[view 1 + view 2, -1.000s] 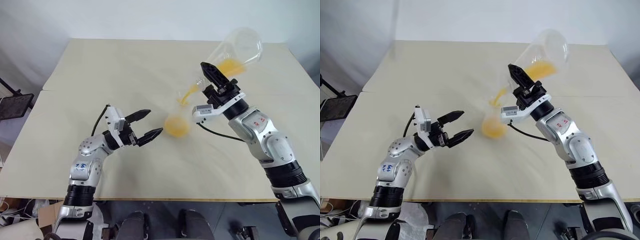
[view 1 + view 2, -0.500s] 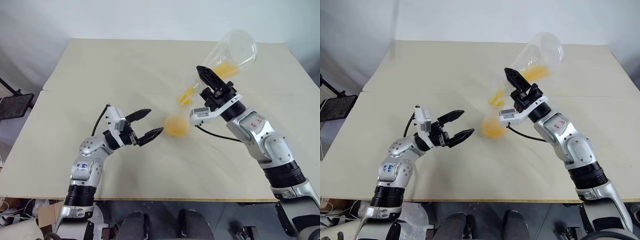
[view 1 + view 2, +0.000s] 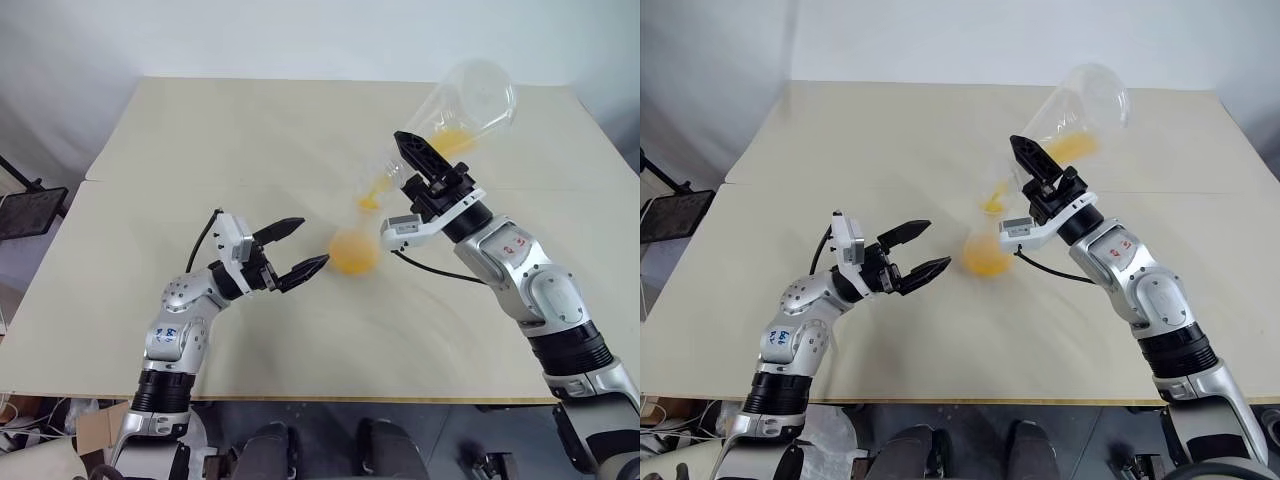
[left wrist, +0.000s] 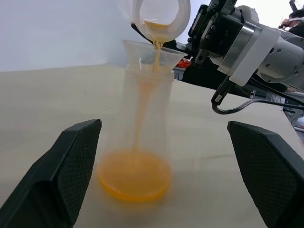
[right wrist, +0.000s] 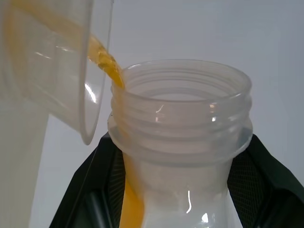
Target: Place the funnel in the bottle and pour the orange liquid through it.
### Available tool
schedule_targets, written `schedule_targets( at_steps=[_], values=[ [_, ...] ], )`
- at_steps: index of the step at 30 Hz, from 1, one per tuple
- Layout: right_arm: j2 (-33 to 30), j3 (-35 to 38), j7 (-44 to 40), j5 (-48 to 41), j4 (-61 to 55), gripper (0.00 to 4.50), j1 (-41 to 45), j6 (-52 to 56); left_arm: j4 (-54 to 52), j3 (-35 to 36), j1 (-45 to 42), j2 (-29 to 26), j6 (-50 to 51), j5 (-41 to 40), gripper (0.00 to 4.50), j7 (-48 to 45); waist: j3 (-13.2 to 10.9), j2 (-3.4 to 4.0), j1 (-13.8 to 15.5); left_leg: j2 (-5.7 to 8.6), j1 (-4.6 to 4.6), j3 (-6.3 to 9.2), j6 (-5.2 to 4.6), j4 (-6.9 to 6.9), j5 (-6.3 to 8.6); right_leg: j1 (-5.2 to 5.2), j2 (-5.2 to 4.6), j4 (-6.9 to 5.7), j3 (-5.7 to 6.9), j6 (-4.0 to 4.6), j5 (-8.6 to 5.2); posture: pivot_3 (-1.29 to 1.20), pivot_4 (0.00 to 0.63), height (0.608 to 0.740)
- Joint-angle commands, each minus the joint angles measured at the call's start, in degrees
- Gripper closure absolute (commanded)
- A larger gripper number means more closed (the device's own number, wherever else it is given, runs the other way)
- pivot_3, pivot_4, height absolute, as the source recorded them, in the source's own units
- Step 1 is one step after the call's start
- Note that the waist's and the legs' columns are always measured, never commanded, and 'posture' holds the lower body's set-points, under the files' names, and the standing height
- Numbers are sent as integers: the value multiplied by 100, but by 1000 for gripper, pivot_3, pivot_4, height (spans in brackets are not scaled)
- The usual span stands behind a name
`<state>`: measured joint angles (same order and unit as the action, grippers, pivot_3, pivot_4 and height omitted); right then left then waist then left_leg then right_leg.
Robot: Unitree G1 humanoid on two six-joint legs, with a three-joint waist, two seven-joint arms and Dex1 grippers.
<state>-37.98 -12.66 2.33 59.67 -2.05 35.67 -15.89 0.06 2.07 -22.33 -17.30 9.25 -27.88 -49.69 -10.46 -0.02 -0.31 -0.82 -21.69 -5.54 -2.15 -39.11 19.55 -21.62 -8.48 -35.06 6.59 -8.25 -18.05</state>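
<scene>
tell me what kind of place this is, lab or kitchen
Probably a lab or robot test room, not a kitchen. A plain pale wooden table stands against a bare white wall, and the only ware on it is a clear bottle: a tilted flask held above it pours orange liquid through a funnel.

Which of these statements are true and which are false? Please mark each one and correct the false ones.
1. The right gripper is shut on the tilted flask. True.
2. The left gripper holds the bottle. False: its jaws stand open, apart from the bottle.
3. Orange liquid has pooled at the bottle's bottom. True.
4. The funnel lies on the table. False: it sits in the bottle's neck.
5. The tilted flask is empty. False: some orange liquid remains inside and is streaming out.
</scene>
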Motion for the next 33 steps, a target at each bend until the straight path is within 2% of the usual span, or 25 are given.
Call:
schedule_targets(
  at_steps=[1, 33],
  values=[
    [-103, 165, 147, -3, -247, 2042, 55, 14, -197, 3, -42, 21, -133, -7, 0, 5, 0, 0, 1, 0, 0, 0, 0, 0, 0, 0, 0, 0, 0, 0, 0, 0, 150, 740],
    [-123, 138, 236, 98, -188, 2042, 103, 29, -151, 9, -52, 69, -205, 5, 0, 35, 0, 0, 2, 0, 0, 0, 0, 0, 0, 0, 0, 1, 1, 0, 0, 0, 150, 740]
  ],
)
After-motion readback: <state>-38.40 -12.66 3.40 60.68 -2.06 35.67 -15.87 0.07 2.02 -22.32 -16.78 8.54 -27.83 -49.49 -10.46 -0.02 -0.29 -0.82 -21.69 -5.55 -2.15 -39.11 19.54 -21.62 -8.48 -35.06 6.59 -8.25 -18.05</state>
